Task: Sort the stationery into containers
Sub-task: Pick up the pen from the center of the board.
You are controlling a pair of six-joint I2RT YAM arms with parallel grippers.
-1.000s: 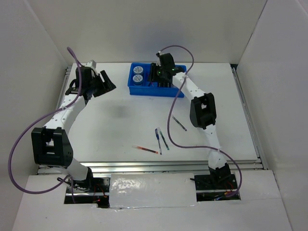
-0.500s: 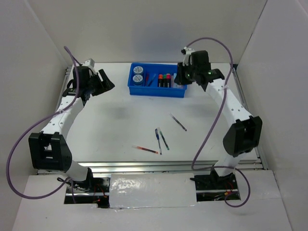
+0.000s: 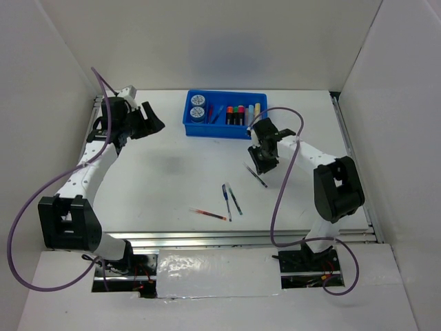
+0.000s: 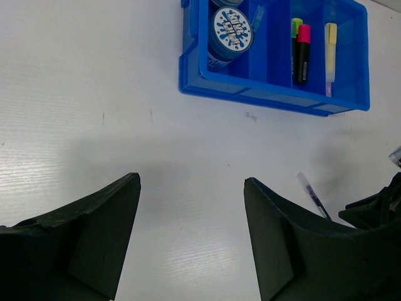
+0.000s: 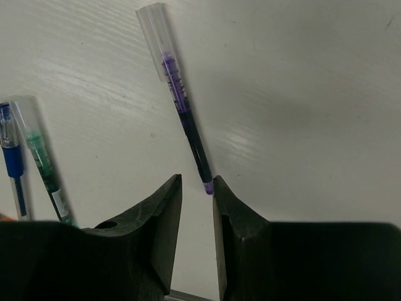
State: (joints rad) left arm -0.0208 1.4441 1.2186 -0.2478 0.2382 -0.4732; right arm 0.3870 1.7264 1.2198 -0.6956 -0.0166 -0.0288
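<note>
The blue tray (image 3: pixel 222 131) stands at the back, holding two round discs (image 3: pixel 198 105), a pen and several highlighters (image 3: pixel 238 114). A purple pen (image 5: pixel 182 110) lies on the table. My right gripper (image 5: pixel 197 182) hangs low over its near end, open by a narrow gap. The pen's tip lies at the mouth of that gap, beside the right finger and not clamped. In the top view that right gripper (image 3: pixel 260 164) is just in front of the tray. My left gripper (image 3: pixel 150 121) hovers open and empty at the far left.
Blue (image 3: pixel 226 196), green (image 3: pixel 236 201) and red (image 3: pixel 209 214) pens lie loose mid-table. The left wrist view shows the tray's front wall (image 4: pixel 263 99), a disc (image 4: pixel 231 29), pink (image 4: pixel 303 50) and yellow (image 4: pixel 330 47) highlighters. White walls enclose the table.
My right arm left the tray and swung toward the near side, down to the purple pen, its jaws now narrower. The left arm has barely moved.
</note>
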